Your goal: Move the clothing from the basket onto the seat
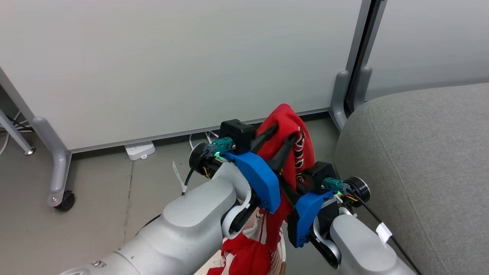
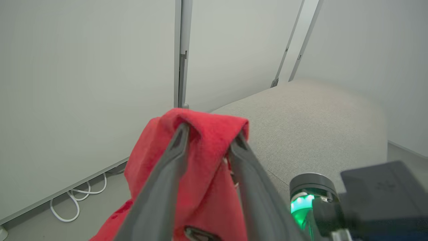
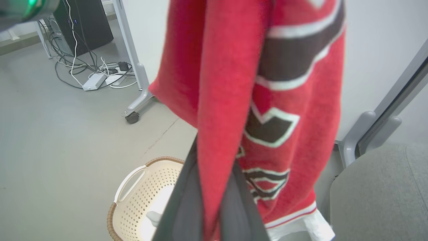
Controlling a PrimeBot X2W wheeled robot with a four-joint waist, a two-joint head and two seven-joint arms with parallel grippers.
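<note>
Held aloft above the basket (image 3: pixel 133 197) and just left of the sofa (image 1: pixel 420 172): red clothing (image 1: pixel 284 130), clamped by the right gripper while the left gripper (image 1: pixel 286 131) releases it.

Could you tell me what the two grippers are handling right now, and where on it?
Left gripper releases the red clothing at its bunched top fold; right gripper clamps a hanging fold lower down.
</note>
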